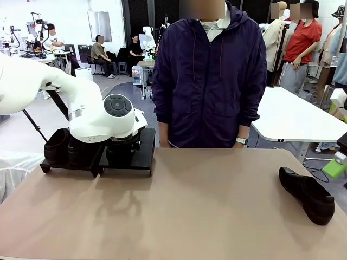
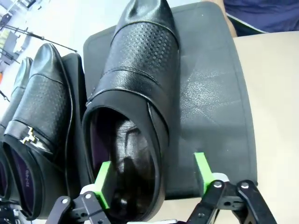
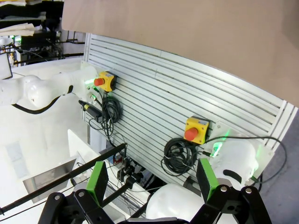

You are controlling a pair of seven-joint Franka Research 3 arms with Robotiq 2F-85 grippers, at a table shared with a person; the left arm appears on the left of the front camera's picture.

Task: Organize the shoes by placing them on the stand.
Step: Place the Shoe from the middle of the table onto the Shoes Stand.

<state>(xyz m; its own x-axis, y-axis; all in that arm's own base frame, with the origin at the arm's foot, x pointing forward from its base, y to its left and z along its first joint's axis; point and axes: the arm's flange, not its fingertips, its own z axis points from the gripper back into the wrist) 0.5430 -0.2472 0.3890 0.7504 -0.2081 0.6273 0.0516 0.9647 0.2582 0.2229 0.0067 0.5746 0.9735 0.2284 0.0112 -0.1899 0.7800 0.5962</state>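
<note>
On my left wrist feed, the left gripper stands wide open astride the heel of a black leather dress shoe with a perforated top, and one green pad is clear of the leather. That shoe rests on the low black sloped stand, beside a second shoe bearing a small metal buckle. A lone matching shoe lies on the tan table towards my right, well apart from the stand. The right gripper is spread wide, holding nothing.

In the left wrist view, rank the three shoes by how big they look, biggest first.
1. The nearest shoe, mid-picture.
2. The buckled shoe beside it.
3. The shoe at the left edge, largely cut off.
Nearness and cropping likely explain this; they could really be equal.
</note>
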